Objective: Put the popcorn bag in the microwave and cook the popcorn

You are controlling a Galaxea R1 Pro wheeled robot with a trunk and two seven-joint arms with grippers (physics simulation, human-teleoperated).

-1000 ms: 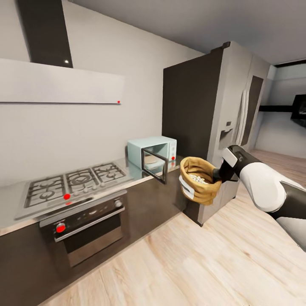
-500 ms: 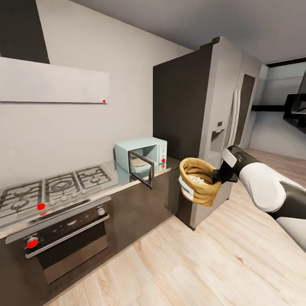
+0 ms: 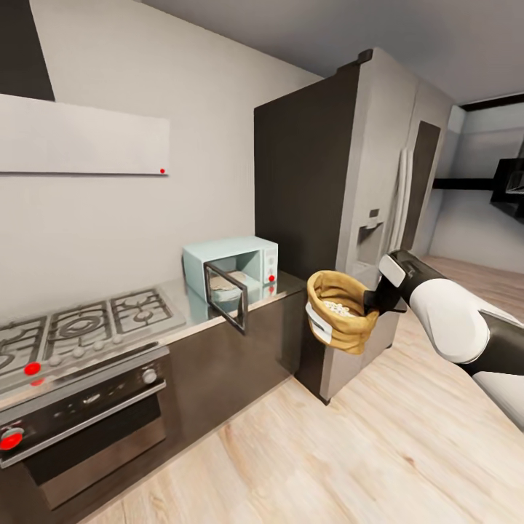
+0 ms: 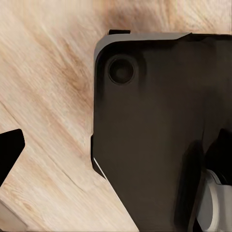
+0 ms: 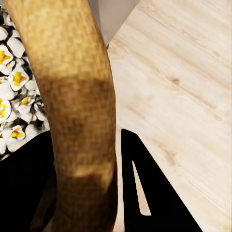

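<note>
Tan paper, soft and light: our right gripper [image 3: 374, 300] pinches the popcorn bag [image 3: 340, 311] by its rolled rim; left gripper's state we cannot tell.

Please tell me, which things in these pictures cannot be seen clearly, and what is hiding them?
- Inside of the pale mint-blue microwave, head view: too small, partly behind its open dark glass door.
- Base of the tan-brown paper popcorn bag, right wrist view: cut off; its rolled rim blocks it.
- Left gripper, left wrist view: fingers cut off by the edge, open or shut unclear.
- Steel oven, head view: cut off at the left edge.
</note>
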